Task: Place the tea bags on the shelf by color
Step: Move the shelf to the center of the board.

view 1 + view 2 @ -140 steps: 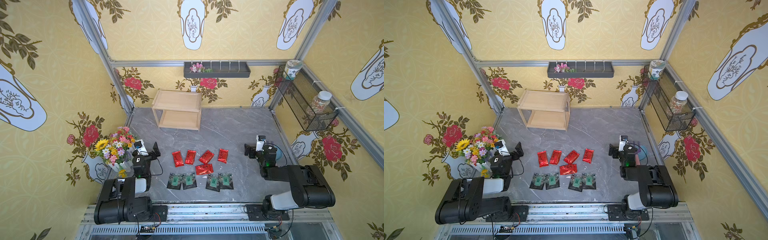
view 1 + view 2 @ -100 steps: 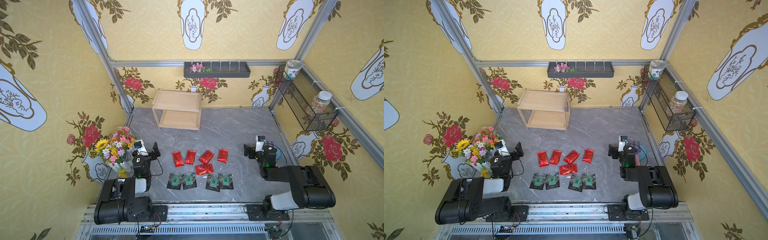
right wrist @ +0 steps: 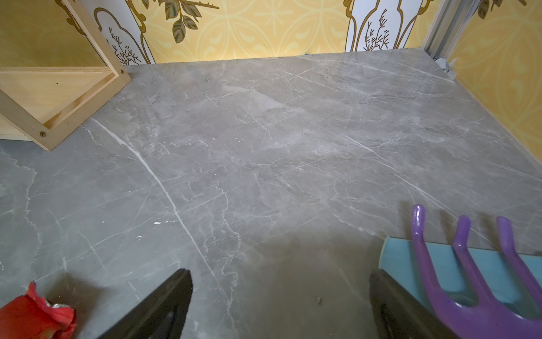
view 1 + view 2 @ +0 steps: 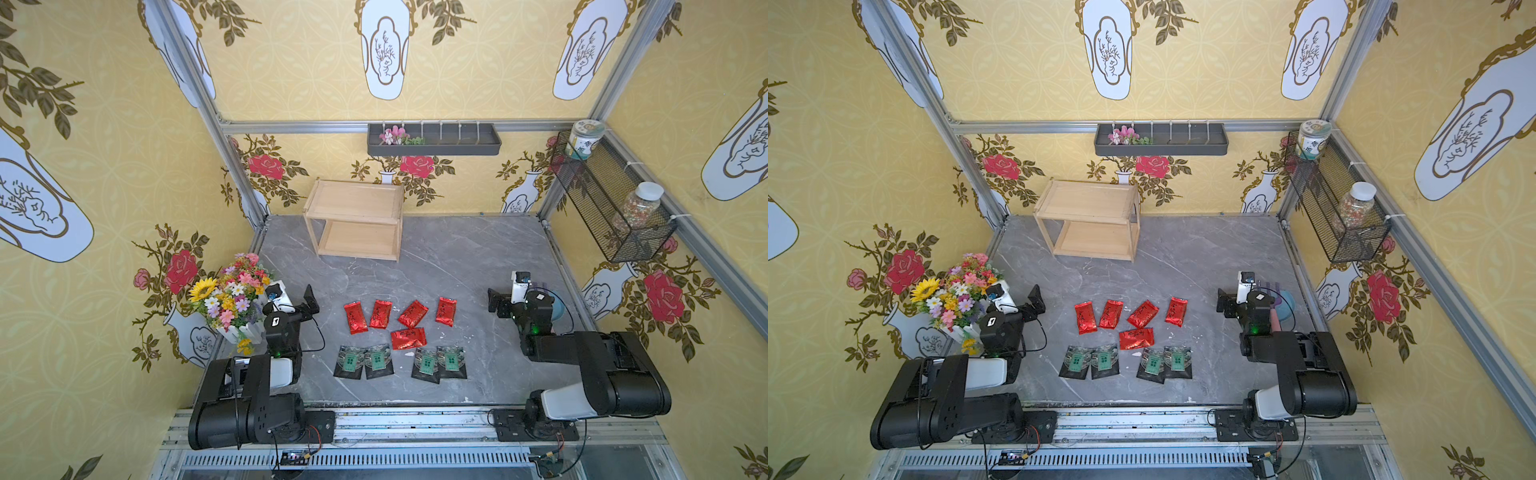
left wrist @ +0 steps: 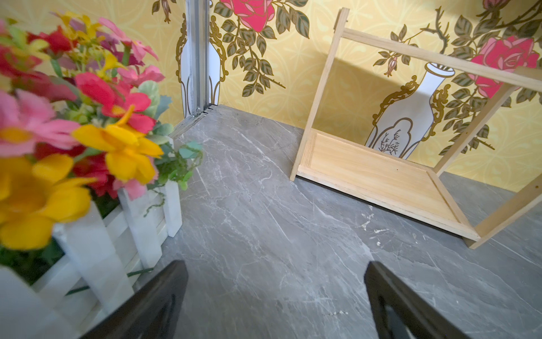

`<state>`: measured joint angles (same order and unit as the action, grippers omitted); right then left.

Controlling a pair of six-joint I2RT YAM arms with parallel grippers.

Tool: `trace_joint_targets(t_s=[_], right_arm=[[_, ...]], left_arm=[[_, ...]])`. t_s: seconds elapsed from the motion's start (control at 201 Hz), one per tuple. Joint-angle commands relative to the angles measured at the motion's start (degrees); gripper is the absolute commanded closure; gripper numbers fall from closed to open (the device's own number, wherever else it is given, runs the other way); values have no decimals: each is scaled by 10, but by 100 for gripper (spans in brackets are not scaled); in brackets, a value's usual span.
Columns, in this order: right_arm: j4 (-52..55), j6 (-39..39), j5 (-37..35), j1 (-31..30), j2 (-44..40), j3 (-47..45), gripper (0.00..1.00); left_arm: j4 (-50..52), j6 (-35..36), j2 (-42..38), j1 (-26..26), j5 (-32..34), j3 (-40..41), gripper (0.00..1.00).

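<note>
Red tea bags five, black tea bags four, near front edge of table | shelf bare, back edge | left gripper, right gripper wide, empty | nothing moved since; sorting unstarted

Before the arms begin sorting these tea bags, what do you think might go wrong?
1. The black tea bags lie touching in pairs, so one pinch may lift two.
2. The flowers crowd the left gripper; its swing might brush them.
3. A purple rake sits beside the right gripper, possibly snagging.
</note>
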<state>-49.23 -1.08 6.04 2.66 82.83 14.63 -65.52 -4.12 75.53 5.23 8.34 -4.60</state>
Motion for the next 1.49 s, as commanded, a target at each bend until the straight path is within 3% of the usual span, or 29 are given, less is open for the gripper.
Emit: trace_joint_targets(t_s=[0.0, 0.07, 0.174, 0.279, 0.319, 0.374, 0.433, 0.543, 0.593, 0.687, 0.837, 0.946, 1.096, 1.31, 1.489], right_arm=[[-6, 4, 0, 0, -3, 0, 3], [-6, 6, -14, -6, -3, 0, 3], [34, 9, -138, -58, -38, 11, 3], [236, 3, -281, -143, -121, 81, 3], [315, -15, -294, -164, -143, 114, 3], [408, -52, -305, -185, -160, 161, 3], [484, -85, -305, -207, -169, 204, 3], [504, -120, -311, -256, -177, 235, 3], [508, -151, -313, -275, -172, 254, 3], [546, -213, -231, -283, -145, 316, 3], [523, -250, -93, -301, -70, 402, 3], [500, -267, 5, -304, 6, 480, 3], [478, -300, 95, -303, 104, 590, 3], [461, -338, 157, -286, 238, 731, 3], [455, -363, 185, -266, 322, 825, 3]], left_arm=[[-15, -1, 2, 0, -12, 0, 0], [-15, 1, 2, -3, -5, 0, 0], [-13, 1, 0, -3, -8, 1, 0], [-16, -3, -2, 1, -11, 2, 0], [-8, -4, -11, -3, 15, -5, 0], [108, -11, -62, -18, 76, -44, 0], [205, -10, -116, -26, 93, -79, 0], [257, -21, -192, -78, 146, -108, 0], [306, -65, -216, -101, 186, -139, 0], [456, -171, -217, -103, 217, -229, 0], [516, -245, -164, -103, 145, -319, 0], [553, -229, -77, -103, 74, -432, 0], [650, -189, 61, -99, 56, -630, 0], [713, -159, 233, -71, -15, -861, 6], [776, -172, 350, -36, -74, -1000, 7]])
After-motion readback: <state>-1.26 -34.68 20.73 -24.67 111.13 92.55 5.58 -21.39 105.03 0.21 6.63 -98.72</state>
